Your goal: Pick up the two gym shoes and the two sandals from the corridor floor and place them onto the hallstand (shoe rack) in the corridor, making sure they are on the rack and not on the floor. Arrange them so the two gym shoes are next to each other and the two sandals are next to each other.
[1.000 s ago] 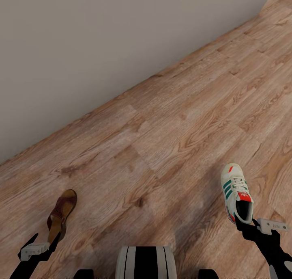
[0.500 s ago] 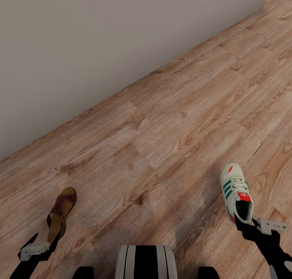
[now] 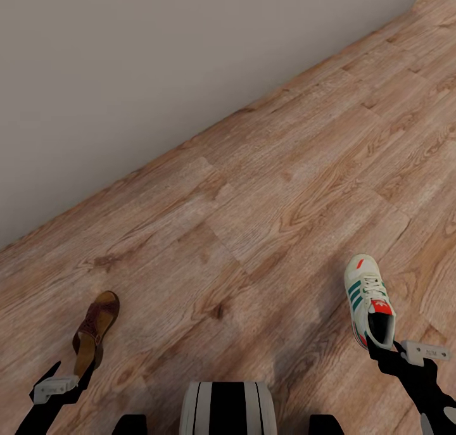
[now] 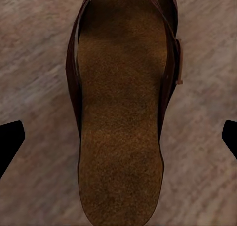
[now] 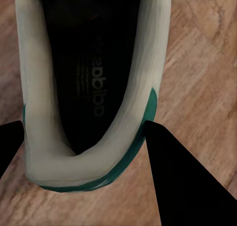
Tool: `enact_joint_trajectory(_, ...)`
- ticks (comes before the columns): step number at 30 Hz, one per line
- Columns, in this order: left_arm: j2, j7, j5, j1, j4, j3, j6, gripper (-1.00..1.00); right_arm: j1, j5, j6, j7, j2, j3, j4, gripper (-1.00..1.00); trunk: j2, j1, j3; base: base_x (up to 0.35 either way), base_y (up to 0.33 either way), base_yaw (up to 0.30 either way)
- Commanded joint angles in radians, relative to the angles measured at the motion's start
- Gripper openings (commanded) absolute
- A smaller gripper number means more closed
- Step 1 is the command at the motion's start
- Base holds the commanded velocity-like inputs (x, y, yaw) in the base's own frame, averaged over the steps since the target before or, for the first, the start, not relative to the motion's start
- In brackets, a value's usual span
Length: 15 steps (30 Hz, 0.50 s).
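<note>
The wall has slid slightly, so the robot turns; the left gripper (image 3: 63, 377) is open around a sandal (image 3: 95, 331), the right gripper (image 3: 387, 348) grips a sneaker (image 3: 368, 299), both for the rack.

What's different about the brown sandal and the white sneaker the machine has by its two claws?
The sandal is dark maroon-brown and open, its tan footbed bare; the gym shoe is cream-white and closed, with green stripes, white laces and a red-orange tongue label. The sandal sits at the left gripper, whose fingers stand wide apart either side of its heel. The gym shoe sits at the right gripper, whose fingers press close on its heel rim. Both point away from the robot, the gym shoe above the wood floor, the sandal on it.
</note>
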Motion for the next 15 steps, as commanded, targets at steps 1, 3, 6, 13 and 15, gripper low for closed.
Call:
enact_joint_trajectory(1,0.000,0.000,0.000,-0.001,0.000,0.000,0.000,1.00,0.000,-0.002,0.000,-0.001,0.000,0.000,0.000,-1.00,0.000,0.000,0.000,0.000,0.000,0.000)
enact_joint_trajectory(3,-0.001,0.000,0.000,-0.002,0.000,0.000,0.000,1.00,0.000,-0.002,0.000,-0.001,0.000,0.000,0.000,-1.00,0.000,0.000,0.000,0.000,0.000,0.000)
enact_joint_trajectory(6,-0.001,0.000,0.000,-0.003,0.000,0.000,0.000,1.00,0.000,-0.002,0.000,-0.001,0.000,0.000,0.000,-1.00,0.000,0.000,-0.001,0.000,0.000,0.000)
enact_joint_trajectory(13,-0.003,0.000,-0.001,-0.012,0.000,0.000,0.000,1.00,0.000,-0.002,0.000,-0.001,0.000,0.000,0.000,-1.00,0.000,0.000,-0.001,0.000,0.000,0.000)
enact_joint_trajectory(15,-0.003,0.000,-0.001,-0.014,0.000,0.000,0.000,1.00,0.000,-0.002,0.000,-0.001,0.000,0.000,0.000,-1.00,0.000,0.000,-0.001,0.000,0.000,0.000)
